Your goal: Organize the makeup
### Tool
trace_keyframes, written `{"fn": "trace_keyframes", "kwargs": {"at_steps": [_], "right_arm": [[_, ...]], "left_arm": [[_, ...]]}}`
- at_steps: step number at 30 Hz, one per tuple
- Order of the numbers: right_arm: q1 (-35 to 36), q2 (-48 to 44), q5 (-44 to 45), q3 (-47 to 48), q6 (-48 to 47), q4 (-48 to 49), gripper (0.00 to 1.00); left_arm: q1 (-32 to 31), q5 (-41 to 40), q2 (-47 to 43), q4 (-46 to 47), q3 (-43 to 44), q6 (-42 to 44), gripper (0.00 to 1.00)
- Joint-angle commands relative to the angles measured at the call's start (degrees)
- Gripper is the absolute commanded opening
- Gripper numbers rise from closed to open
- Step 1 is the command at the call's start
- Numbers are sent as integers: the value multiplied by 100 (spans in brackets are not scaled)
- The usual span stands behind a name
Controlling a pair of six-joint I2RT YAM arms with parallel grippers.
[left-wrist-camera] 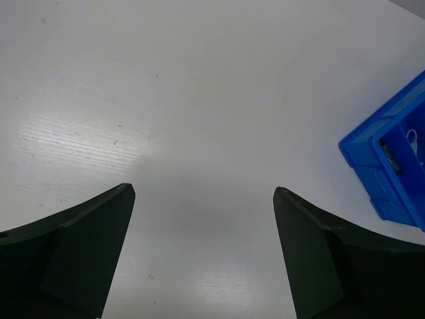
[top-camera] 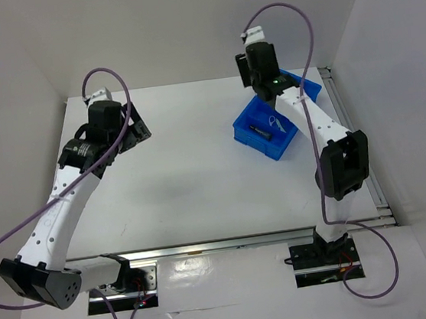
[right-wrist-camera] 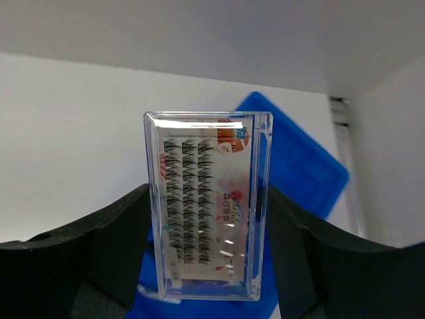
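White counter (top-camera: 199, 176) boxed in by pale walls. Toward the far right, blue divided bin (top-camera: 269, 141), with slim black tube (top-camera: 260, 130) and small pale scissors (top-camera: 274, 122) lying inside. Raised over the bin's far end, right pincer (right-wrist-camera: 207, 226) pinching a clear lash case (right-wrist-camera: 207, 206) (rows of black lashes, red-printed card) upright between both fingers, one at each long side, blue bin showing below and behind. Nearer the far left, left pincer (left-wrist-camera: 202, 252) spread wide above the counter, bin well off to its right.
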Motion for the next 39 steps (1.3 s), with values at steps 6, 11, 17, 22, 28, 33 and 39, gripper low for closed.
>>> {"fn": "trace_keyframes", "kwargs": {"at_steps": [6, 11, 17, 22, 28, 33, 39], "right_arm": [[-986, 524, 1665, -115, -292, 1927, 38], [-1373, 1165, 1719, 59, -890, 2694, 37], [-1558, 1868, 1947, 105, -1954, 3467, 37], [-1725, 2010, 2088, -474, -2587, 4555, 37], [-1778, 2185, 1904, -704, -3210, 5225, 37], [-1778, 2378, 1692, -704, -3405, 5437, 39], [-1778, 2502, 1579, -634, -3203, 5208, 40]], "left_arm": [[29, 33, 495, 23, 752, 321, 100], [29, 85, 908, -48, 1017, 391, 100], [29, 85, 1251, -109, 1044, 391, 100], [29, 243, 1567, 14, 982, 391, 100], [29, 296, 1796, 14, 1087, 391, 100], [29, 243, 1857, 14, 1139, 444, 100], [29, 191, 1910, 14, 1087, 383, 100]]}}
